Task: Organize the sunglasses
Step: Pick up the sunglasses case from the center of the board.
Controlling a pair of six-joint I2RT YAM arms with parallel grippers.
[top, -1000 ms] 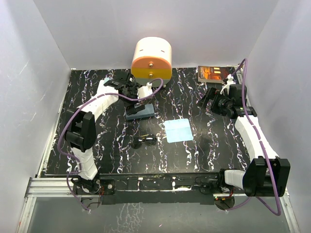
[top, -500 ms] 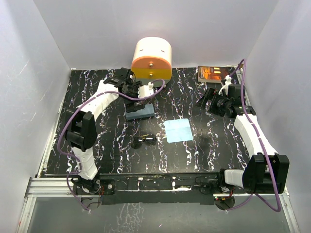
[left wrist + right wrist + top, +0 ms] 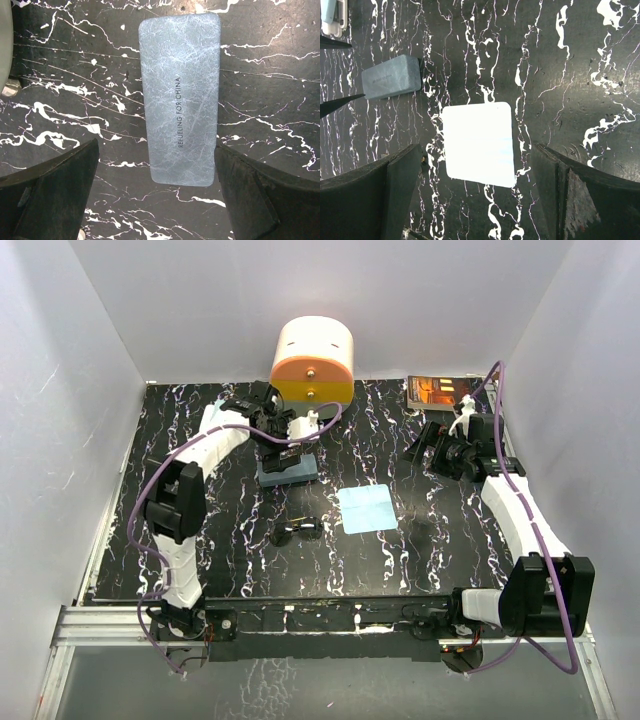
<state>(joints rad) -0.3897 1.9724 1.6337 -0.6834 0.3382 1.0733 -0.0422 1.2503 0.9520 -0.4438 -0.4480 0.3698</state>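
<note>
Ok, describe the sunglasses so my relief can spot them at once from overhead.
Start at the cream box with the orange front at the back of the black marbled table. Come toward the near edge, past the grey-blue case, to the sunglasses, just left of the light-blue cloth. They are the only small, dark, thin-framed thing; both neighbours are pale rectangles.

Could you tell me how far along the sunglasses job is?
Nothing looks done: the sunglasses lie loose and the grey-blue case is shut. In hand: the open left gripper hovers over it; the right gripper is open, empty. Left: opening the case and stowing the sunglasses.
</note>
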